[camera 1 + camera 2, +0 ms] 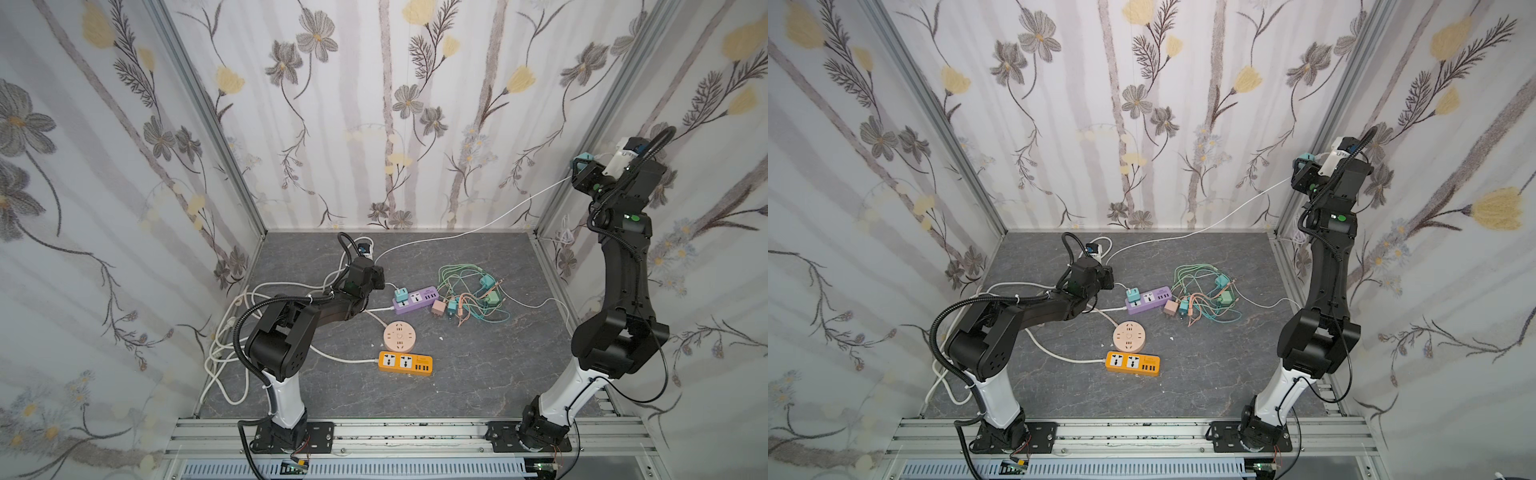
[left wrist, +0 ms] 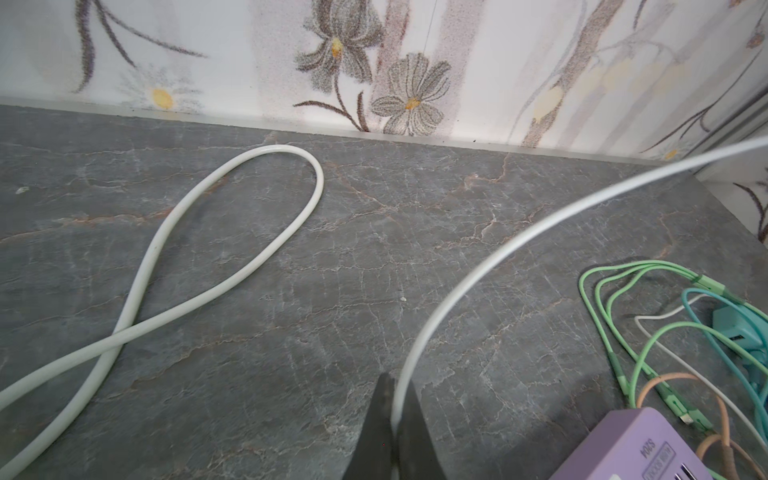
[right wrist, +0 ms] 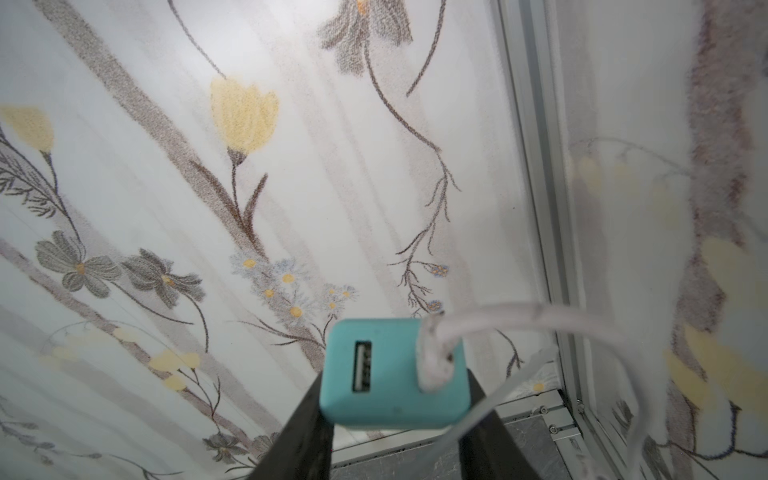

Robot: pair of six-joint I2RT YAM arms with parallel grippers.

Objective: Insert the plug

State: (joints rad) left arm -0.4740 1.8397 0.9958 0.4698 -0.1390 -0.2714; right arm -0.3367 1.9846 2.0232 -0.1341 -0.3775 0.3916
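At eleven o'clock from the mat's [image 1: 478, 374] centre, your left claw [image 2: 397, 399] pinches the cable [image 2: 478, 286] tight, the purple strip [image 1: 415, 300] just at its three o'clock. Farther, at two o'clock, your right claw [image 3: 395, 399] grips the plug [image 3: 386, 370], raised high near the corner.

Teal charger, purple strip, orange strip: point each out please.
Teal charger [image 3: 395, 374]: right wrist view, front face.
Purple strip [image 1: 417, 302]: in a top view, top face, middle.
Orange strip [image 1: 405, 362]: in a top view, top face, middle.
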